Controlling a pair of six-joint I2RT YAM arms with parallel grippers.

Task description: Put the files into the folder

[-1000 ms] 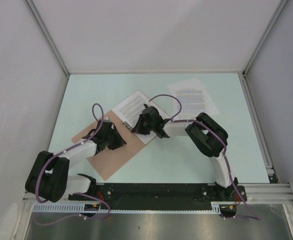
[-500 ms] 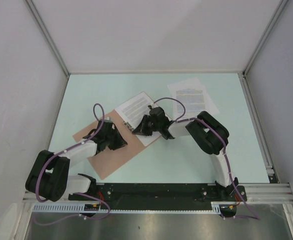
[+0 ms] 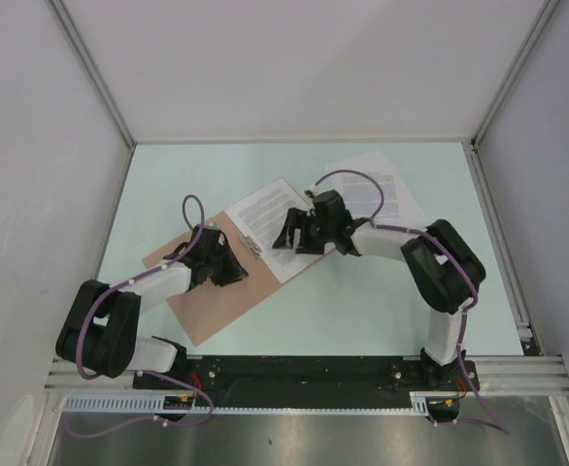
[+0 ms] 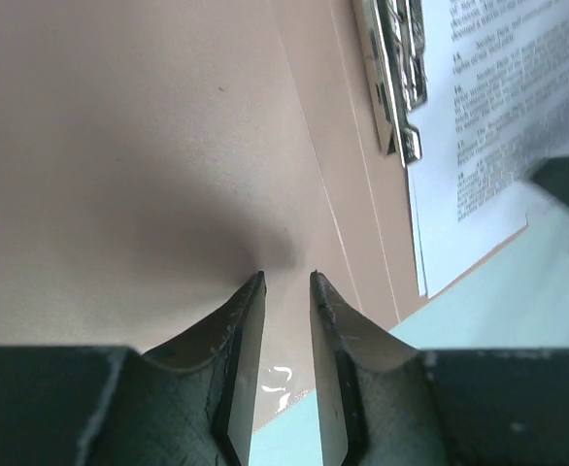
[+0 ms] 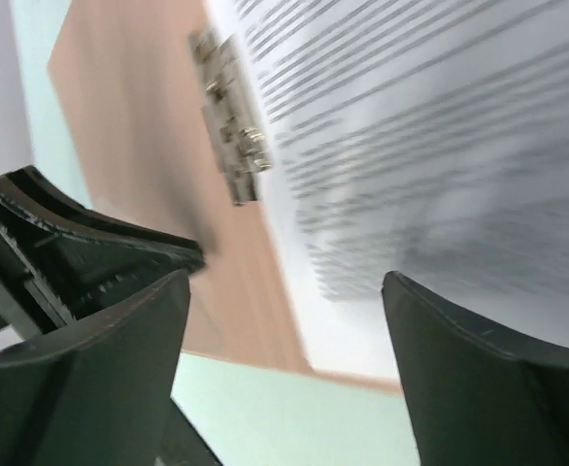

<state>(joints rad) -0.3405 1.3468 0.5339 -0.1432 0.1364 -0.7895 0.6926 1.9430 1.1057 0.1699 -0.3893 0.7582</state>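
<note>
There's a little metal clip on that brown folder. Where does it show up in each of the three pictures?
Top view: the metal clip is a tiny mark left of centre, on the printed sheet's lower-left edge.
Left wrist view: the clip is upper right, running down from the top edge.
Right wrist view: the clip is upper left, blurred.
Shared landmark: the printed sheet, right beside the clip everywhere.
</note>
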